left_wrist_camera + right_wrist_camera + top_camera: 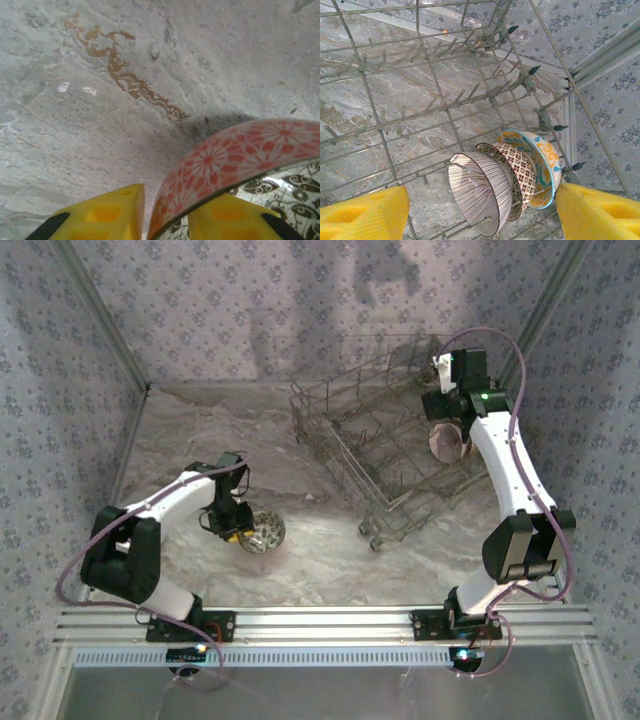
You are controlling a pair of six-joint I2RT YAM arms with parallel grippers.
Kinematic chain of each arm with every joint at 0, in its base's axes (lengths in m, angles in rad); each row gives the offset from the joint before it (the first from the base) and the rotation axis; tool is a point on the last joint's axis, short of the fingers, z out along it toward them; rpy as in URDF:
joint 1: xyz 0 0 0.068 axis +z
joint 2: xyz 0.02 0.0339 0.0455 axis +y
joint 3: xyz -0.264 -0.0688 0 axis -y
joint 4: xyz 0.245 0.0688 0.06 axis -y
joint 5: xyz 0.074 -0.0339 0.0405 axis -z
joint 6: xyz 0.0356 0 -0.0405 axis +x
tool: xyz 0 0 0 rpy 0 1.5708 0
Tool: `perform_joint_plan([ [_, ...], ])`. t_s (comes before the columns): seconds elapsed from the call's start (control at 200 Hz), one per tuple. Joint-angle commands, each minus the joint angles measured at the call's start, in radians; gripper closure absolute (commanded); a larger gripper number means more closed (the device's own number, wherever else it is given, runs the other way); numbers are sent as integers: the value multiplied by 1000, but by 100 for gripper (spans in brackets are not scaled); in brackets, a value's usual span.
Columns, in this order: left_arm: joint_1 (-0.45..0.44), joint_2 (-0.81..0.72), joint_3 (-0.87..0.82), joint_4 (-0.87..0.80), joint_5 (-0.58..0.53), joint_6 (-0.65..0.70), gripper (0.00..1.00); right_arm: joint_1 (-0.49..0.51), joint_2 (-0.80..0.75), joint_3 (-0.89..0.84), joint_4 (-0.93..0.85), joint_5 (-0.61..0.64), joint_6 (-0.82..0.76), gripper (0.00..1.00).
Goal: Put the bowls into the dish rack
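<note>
My left claw is closing on the rim of the red-patterned bowl, which sits on the table apart from the dish rack. My right claw hangs released over the rack. The rack holds a striped bowl, a lattice bowl and an orange-and-blue bowl, nested on edge.

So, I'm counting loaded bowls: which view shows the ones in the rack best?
Right wrist: three bowls stand on edge in the dish rack, patterns clear. Top external gives just a pale disc beside the right arm. Left wrist faces another, red-patterned bowl.
</note>
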Motion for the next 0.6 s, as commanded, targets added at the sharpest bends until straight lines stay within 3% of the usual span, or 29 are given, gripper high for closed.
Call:
perform_joint_plan([
  [0.0,-15,16,16,5,5,11,79,2,-4,-8,-19,-8,-6,21],
  [0.325,-19,-17,117,-34,-12,54,100,3,-4,4,-28,-23,-1,21],
  [0.465,-18,-46,211,-75,-42,81,100,3,-11,14,-39,-26,1,21],
  [0.595,-16,-54,399,-153,-116,129,100,2,-18,41,-54,-41,7,21],
])
